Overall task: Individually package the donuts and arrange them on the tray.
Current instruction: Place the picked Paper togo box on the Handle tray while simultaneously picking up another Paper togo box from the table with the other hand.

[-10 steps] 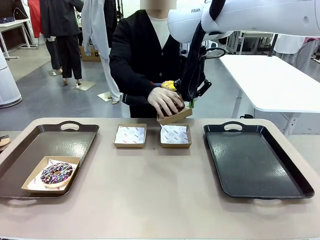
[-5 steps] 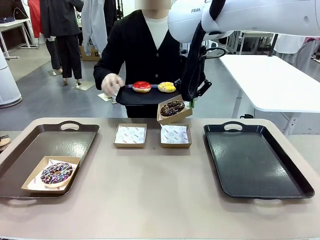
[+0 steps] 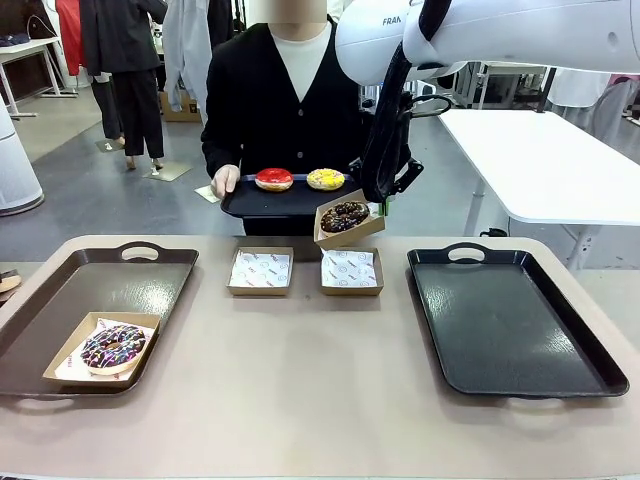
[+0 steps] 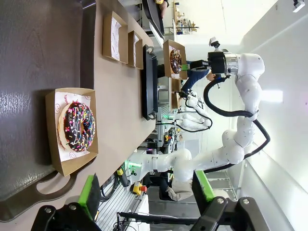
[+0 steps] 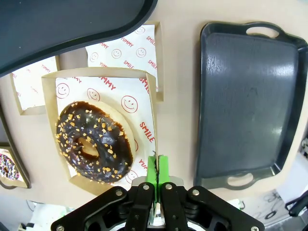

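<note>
place: robotics lab
floor: bare grey floor (image 3: 90, 200)
furniture: long white worktable (image 3: 540, 165)
equipment: white jointed robot arm (image 3: 520, 35)

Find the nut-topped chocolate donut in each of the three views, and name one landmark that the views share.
Front view: the chocolate donut is at centre, above the table, its box pinched by the right gripper.
Left wrist view: upper middle, far off.
Right wrist view: lower left, large.
Shared landmark: the empty black tray on the table.
</note>
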Controlling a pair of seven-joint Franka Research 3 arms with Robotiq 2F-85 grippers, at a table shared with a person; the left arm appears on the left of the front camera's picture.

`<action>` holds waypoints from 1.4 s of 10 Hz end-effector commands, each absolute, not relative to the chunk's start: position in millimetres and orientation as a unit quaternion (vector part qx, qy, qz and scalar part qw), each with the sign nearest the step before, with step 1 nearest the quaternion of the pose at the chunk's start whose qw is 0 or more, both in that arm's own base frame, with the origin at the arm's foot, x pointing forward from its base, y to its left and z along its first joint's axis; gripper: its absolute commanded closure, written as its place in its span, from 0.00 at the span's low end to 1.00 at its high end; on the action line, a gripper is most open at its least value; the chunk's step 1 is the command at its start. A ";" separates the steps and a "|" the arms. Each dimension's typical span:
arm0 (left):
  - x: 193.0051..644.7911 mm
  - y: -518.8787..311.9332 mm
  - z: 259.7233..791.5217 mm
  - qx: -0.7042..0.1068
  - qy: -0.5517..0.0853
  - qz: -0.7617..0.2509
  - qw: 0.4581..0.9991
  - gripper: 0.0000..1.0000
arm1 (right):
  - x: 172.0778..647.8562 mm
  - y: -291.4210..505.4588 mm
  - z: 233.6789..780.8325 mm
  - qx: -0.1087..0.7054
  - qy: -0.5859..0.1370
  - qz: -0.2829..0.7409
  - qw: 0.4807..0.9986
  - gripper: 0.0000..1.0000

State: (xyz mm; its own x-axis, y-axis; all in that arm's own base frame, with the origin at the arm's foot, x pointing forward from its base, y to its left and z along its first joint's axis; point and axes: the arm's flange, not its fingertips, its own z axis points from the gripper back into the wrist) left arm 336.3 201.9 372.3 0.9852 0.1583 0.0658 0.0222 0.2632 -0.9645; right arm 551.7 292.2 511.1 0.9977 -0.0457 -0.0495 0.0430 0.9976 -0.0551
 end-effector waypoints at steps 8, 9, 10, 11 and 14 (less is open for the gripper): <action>374.3 148.7 423.1 -0.517 -0.064 0.010 0.853 0.00 | 518.5 225.6 552.3 0.012 0.001 -0.007 1.000 0.99; 388.9 124.8 435.9 -0.487 -0.053 -0.003 0.872 0.00 | 506.1 200.7 565.3 0.035 -0.002 -0.004 0.999 0.99; 399.1 102.0 446.7 -0.457 -0.041 -0.012 0.888 0.00 | 494.8 179.5 572.0 0.050 -0.003 -0.007 0.999 0.99; 411.8 77.9 452.8 -0.425 -0.030 -0.021 0.904 0.00 | 485.3 157.9 571.9 0.050 0.008 -0.012 0.999 0.99; 451.4 2.5 468.1 -0.331 -0.008 -0.034 0.943 0.00 | 437.9 105.3 560.9 0.030 0.028 -0.044 0.998 0.99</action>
